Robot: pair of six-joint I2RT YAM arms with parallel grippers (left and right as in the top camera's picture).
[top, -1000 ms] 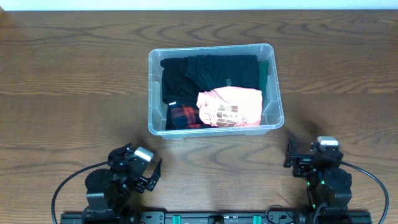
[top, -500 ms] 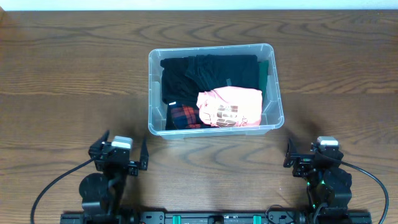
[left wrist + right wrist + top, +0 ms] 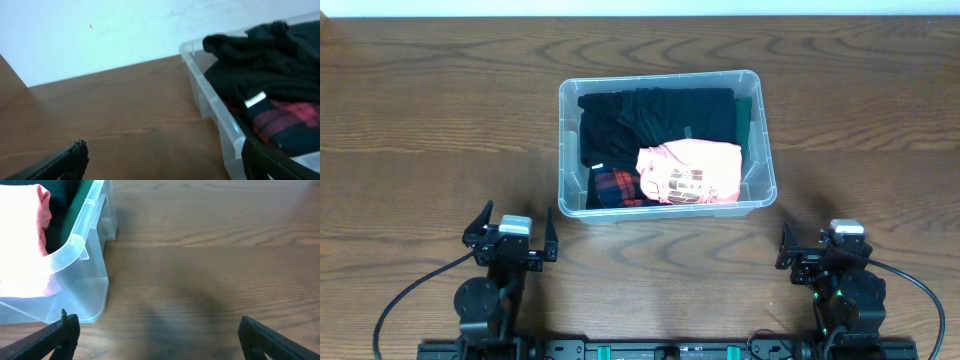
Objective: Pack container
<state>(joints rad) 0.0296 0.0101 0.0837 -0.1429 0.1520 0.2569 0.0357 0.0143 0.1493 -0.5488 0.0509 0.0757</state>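
Observation:
The clear plastic container (image 3: 566,150) stands at the table's middle, holding black clothes (image 3: 655,115), a pink garment (image 3: 690,172), a red plaid piece (image 3: 615,187) and a green one at its right side. My left gripper (image 3: 512,232) is open and empty near the table's front edge, left of the container's front left corner. My right gripper (image 3: 820,245) is open and empty at the front right. The left wrist view shows the container's wall (image 3: 212,102) with black and plaid cloth inside. The right wrist view shows its corner (image 3: 82,275) and pink cloth.
Bare wooden table (image 3: 440,120) surrounds the container on all sides. A pale wall (image 3: 100,35) shows behind the table in the left wrist view.
My left arm swung from a tilted pose at the front left to a straight pose facing the table's back. The right arm and the container have not moved.

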